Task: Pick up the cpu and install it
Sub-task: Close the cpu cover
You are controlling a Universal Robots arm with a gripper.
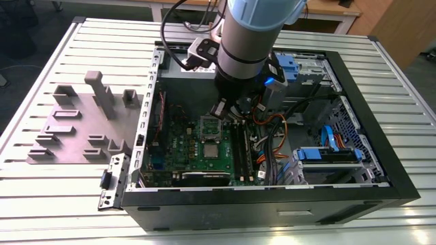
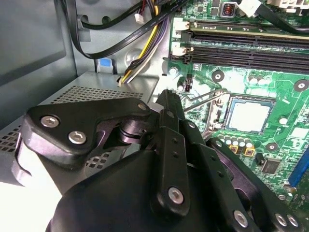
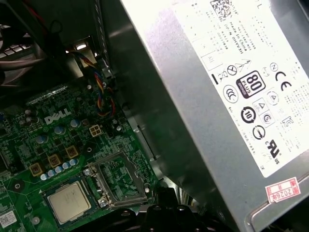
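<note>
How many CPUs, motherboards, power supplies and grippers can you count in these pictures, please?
cpu: 1
motherboard: 1
power supply: 1
gripper: 1
Total: 4

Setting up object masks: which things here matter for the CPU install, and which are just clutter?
Job: cpu, open socket bracket, motherboard, gripper.
Lying about: power supply, cable bundle, blue drive bay, grey fixture block.
</note>
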